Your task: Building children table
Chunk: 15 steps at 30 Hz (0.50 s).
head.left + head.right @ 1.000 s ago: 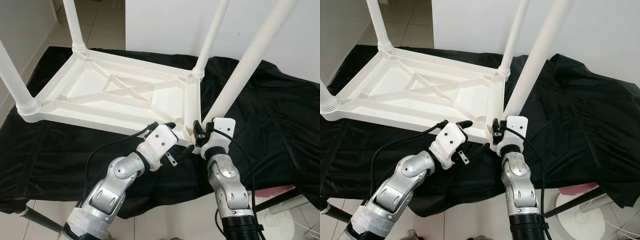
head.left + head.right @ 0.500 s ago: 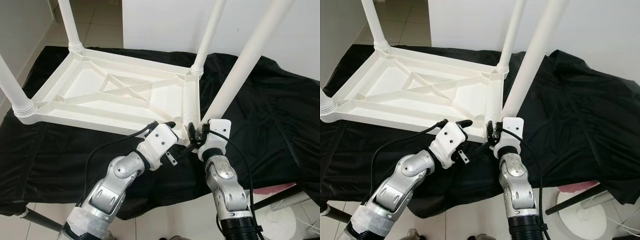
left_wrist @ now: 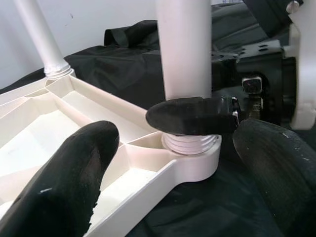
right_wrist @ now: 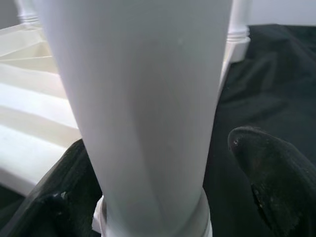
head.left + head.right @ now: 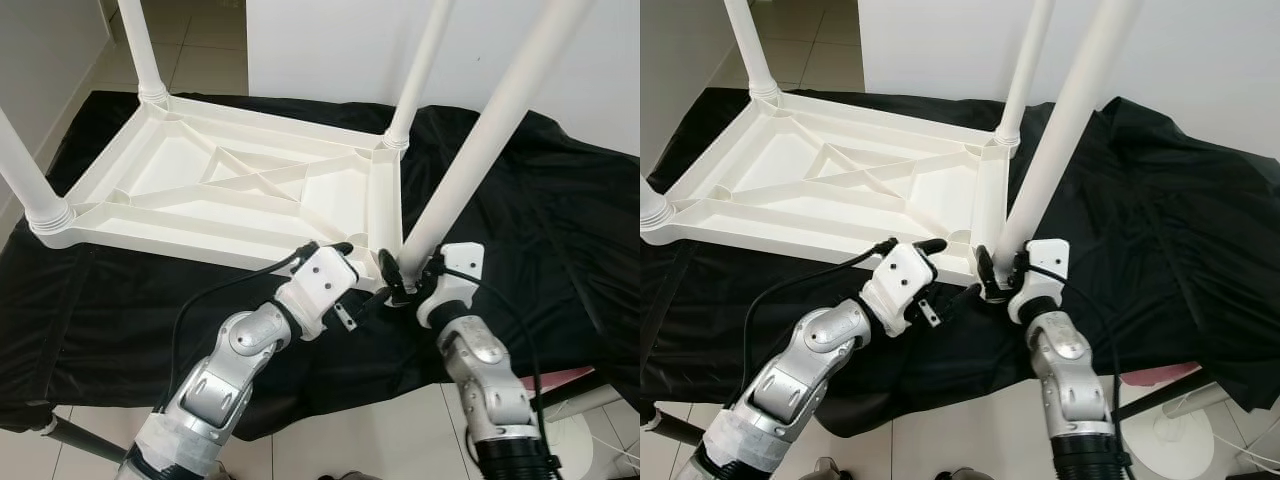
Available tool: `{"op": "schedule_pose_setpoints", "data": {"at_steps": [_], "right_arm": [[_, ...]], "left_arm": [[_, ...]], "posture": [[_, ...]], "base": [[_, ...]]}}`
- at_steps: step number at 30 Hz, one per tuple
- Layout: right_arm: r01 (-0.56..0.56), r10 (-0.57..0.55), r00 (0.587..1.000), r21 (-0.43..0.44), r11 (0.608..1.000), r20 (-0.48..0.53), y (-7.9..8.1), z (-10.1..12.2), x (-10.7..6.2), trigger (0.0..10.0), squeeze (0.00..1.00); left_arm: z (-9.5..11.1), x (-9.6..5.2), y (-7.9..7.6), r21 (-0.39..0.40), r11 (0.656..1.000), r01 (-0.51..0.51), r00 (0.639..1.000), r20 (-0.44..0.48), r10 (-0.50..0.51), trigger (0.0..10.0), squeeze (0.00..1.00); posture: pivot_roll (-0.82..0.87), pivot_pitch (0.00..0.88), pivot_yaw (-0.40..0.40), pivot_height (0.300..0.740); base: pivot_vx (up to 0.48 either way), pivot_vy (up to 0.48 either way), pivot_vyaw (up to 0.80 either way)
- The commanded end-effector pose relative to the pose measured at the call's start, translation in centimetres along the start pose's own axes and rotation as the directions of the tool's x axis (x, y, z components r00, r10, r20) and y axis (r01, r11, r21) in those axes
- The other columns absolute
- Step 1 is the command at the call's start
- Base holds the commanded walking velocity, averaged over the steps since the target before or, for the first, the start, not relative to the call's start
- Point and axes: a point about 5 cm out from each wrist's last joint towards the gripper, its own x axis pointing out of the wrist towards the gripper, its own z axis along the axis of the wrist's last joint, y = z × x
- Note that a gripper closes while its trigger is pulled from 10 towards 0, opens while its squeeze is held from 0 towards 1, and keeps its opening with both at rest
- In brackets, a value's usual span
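Note:
A white plastic children's table (image 5: 240,185) lies upside down on a black cloth. Three of its legs stand upright at its corners. A fourth leg (image 5: 480,130) leans at the near right corner, and its threaded collar (image 3: 190,143) sits in the corner socket. My right gripper (image 5: 400,272) is open around this leg just above the collar, with one black finger (image 3: 187,116) across its front. My left gripper (image 5: 355,275) is open just before that corner. Its two fingers (image 3: 74,163) are spread to either side and touch nothing.
The black cloth (image 5: 540,220) covers the whole work surface and hangs over its near edge. Tiled floor (image 5: 200,40) and a white wall (image 5: 330,40) lie behind. A round white stand base (image 5: 1160,420) and a pink object (image 5: 560,378) sit low on the right.
My right wrist has swung to the right around the leg's base, with the fingers staying around the leg. The left arm has stayed put. The camera shifted slightly.

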Motion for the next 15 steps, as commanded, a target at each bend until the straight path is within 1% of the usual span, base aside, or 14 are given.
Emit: {"op": "schedule_pose_setpoints", "data": {"at_steps": [1, 2, 3, 5, 7, 8, 9, 10, 11, 12, 13, 14, 15], "right_arm": [[-0.017, 0.017, 1.0, 0.0, 1.0, 0.01, -0.5, 0.1, -0.1, 10.0, 0.0], [-0.118, 0.118, 0.993, -0.029, 0.993, -0.001, -0.7, 0.2, -0.1, 10.0, 0.0], [-0.118, 0.118, 0.993, -0.029, 0.993, -0.001, -0.7, 0.2, -0.1, 10.0, 0.0], [-0.234, 0.232, 0.972, -0.046, 0.971, -0.033, -1.1, 0.2, -0.1, 10.0, 0.0], [-0.234, 0.232, 0.972, -0.046, 0.971, -0.033, -1.1, 0.2, -0.1, 10.0, 0.0], [-0.264, 0.262, 0.964, -0.043, 0.964, -0.043, -1.3, 0.2, -0.1, 10.0, 0.0], [-0.305, 0.302, 0.952, -0.063, 0.95, -0.054, -1.5, 0.3, 0.0, 10.0, 0.0], [-0.396, 0.387, 0.917, -0.099, 0.913, -0.095, -1.5, 0.1, 0.2, 10.0, 0.0], [-0.396, 0.387, 0.917, -0.099, 0.913, -0.095, -1.5, 0.1, 0.2, 10.0, 0.0], [-0.418, 0.408, 0.907, -0.106, 0.902, -0.106, -1.5, 0.0, 0.3, 10.0, 0.0], [-0.423, 0.413, 0.904, -0.11, 0.899, -0.108, -1.6, 0.0, 0.6, 10.0, 0.0], [-0.429, 0.416, 0.902, -0.127, 0.894, -0.113, -1.8, 0.0, 1.1, 6.7, 0.0], [-0.433, 0.419, 0.9, -0.139, 0.891, -0.117, -1.8, 0.0, 1.4, 6.7, 0.0]], "left_arm": [[-0.1, 0.2, -0.4, 0.008, 0.999, 0.034, 0.999, -0.005, -0.034, 10.0, 0.0], [-0.1, 0.2, -0.4, 0.008, 0.999, 0.035, 0.999, -0.005, -0.035, 10.0, 0.0], [-0.1, 0.2, -0.4, 0.008, 0.999, 0.035, 0.999, -0.005, -0.035, 10.0, 0.0], [-0.1, 0.2, -0.3, 0.01, 0.999, 0.036, 0.999, -0.006, -0.036, 10.0, 0.0], [-0.1, 0.2, -0.3, 0.01, 0.999, 0.036, 0.999, -0.006, -0.036, 10.0, 0.0], [-0.1, 0.2, -0.3, 0.011, 0.999, 0.037, 0.999, -0.007, -0.037, 10.0, 0.0], [-0.1, 0.2, -0.4, 0.011, 0.999, 0.037, 0.999, -0.007, -0.037, 10.0, 0.0], [-0.1, 0.2, -0.5, 0.012, 0.999, 0.039, 0.999, -0.005, -0.039, 10.0, 0.0], [-0.1, 0.2, -0.5, 0.012, 0.999, 0.039, 0.999, -0.005, -0.039, 10.0, 0.0], [-0.1, 0.3, -0.5, 0.012, 0.999, 0.04, 0.999, -0.004, -0.04, 10.0, 0.0], [0.0, 0.3, -0.5, 0.014, 0.999, 0.041, 0.999, -0.004, -0.041, 10.0, 0.0], [0.0, 0.3, -0.4, 0.015, 0.999, 0.041, 0.999, -0.004, -0.04, 10.0, 0.0], [0.0, 0.3, -0.4, 0.015, 0.999, 0.041, 0.999, -0.004, -0.04, 10.0, 0.0]], "posture": [[-0.02, 0.078, -0.102, 0.74], [-0.01, 0.074, -0.103, 0.74], [-0.01, 0.074, -0.103, 0.74], [-0.01, 0.07, -0.104, 0.74], [-0.01, 0.07, -0.104, 0.74], [-0.01, 0.07, -0.104, 0.74], [-0.01, 0.067, -0.103, 0.74], [-0.01, 0.064, -0.102, 0.74], [-0.01, 0.064, -0.102, 0.74], [-0.01, 0.064, -0.102, 0.74], [-0.01, 0.06, -0.101, 0.74], [0.0, 0.058, -0.098, 0.74], [0.0, 0.058, -0.098, 0.74]], "base": [[0.0, 0.0, 0.0], [0.0, 0.0, 0.0], [0.0, 0.0, 0.0], [0.0, 0.0, 0.0], [0.0, 0.0, 0.0], [0.0, 0.0, 0.0], [0.0, 0.0, 0.0], [0.0, 0.0, 0.0], [0.0, 0.0, 0.0], [0.0, 0.0, 0.0], [0.0, 0.0, 0.0], [0.0, 0.0, 0.0], [0.0, 0.0, 0.0]]}}
